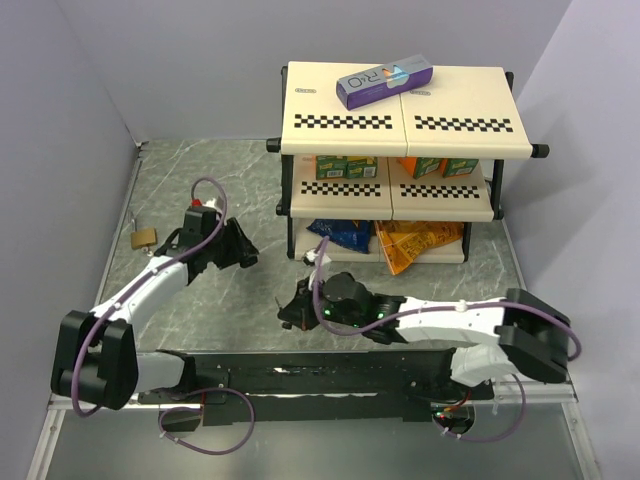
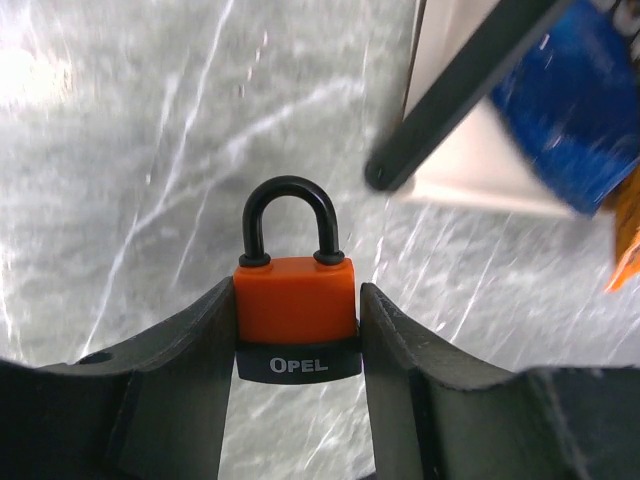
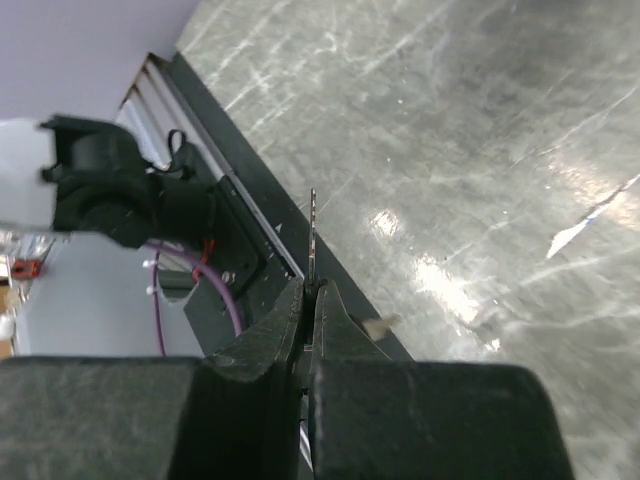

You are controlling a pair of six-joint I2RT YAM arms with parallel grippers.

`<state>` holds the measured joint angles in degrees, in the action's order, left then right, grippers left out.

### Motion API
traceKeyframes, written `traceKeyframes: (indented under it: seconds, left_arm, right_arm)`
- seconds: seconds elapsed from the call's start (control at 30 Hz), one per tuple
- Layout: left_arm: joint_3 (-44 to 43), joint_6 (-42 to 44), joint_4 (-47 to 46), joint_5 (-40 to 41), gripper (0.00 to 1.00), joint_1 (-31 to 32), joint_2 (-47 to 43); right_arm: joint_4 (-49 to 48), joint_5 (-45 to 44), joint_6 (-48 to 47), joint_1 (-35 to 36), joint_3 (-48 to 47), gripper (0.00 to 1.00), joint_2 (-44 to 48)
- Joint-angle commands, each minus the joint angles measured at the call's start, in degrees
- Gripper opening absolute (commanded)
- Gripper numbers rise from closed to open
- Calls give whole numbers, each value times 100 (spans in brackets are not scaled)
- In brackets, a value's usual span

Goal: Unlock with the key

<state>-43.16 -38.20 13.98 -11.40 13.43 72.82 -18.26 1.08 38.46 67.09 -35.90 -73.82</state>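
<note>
My left gripper [image 2: 297,290] is shut on the small orange padlock [image 2: 296,310] with a black base marked OPEL. Its black shackle [image 2: 290,215] points away from the wrist and is closed. In the top view the left gripper [image 1: 243,252] hovers over the table left of the rack; the padlock is hidden inside it there. My right gripper [image 3: 310,285] is shut on the key [image 3: 312,225], whose thin silver blade sticks out past the fingertips; its head is hidden between the fingers. In the top view the right gripper [image 1: 290,308] is a short way in front and to the right of the left one.
A three-tier cream rack [image 1: 400,120] stands at the back with a purple box [image 1: 385,80] on top and cartons and snack bags [image 1: 345,235] below. Its black leg [image 2: 450,100] is close to the left gripper. A brass padlock [image 1: 143,237] lies at the far left.
</note>
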Motion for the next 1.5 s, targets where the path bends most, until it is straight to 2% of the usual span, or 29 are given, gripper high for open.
traceKeyframes:
  seconds: [0.0, 0.17, 0.3, 0.47, 0.9, 1.07, 1.23, 1.33, 1.37, 1.47]
  left_arm:
    - [-112, 408, 7, 32, 1, 247, -224]
    - [-729, 1252, 948, 1270, 1, 722, 92]
    - [-931, 1472, 1282, 2587, 1, 1135, 66]
    - [-1186, 1509, 2063, 4361, 1, 1811, 575]
    - [-1336, 1087, 2952, 6288, 1, 2734, 1137]
    - [-1450, 1033, 3137, 6378, 1, 2963, 1384]
    - [-1397, 1060, 3023, 6177, 1, 3060, 1235]
    - [-1379, 1113, 2620, 5317, 1, 3060, 884]
    - [-1380, 1095, 2401, 4775, 1, 3060, 770]
    - [-1336, 893, 2119, 4122, 1, 3051, 244]
  right_arm:
    - [-546, 50, 574, -12, -427, 0, -500]
    - [-530, -256, 672, -56, -365, 0, -432]
    - [-371, -670, 830, -73, -15, 0, -159]
    - [-284, -925, 874, -91, 232, 0, 201]
    - [-292, -1084, 953, -100, 444, 0, 360]
    - [-204, -1136, 962, -108, 443, 0, 403]
    - [-178, -1233, 988, -100, 496, 0, 430]
    - [-257, -1111, 971, -100, 409, 0, 238]
    - [-344, -1067, 953, -91, 330, 0, 158]
    - [-791, -619, 795, -91, 303, 0, -149]
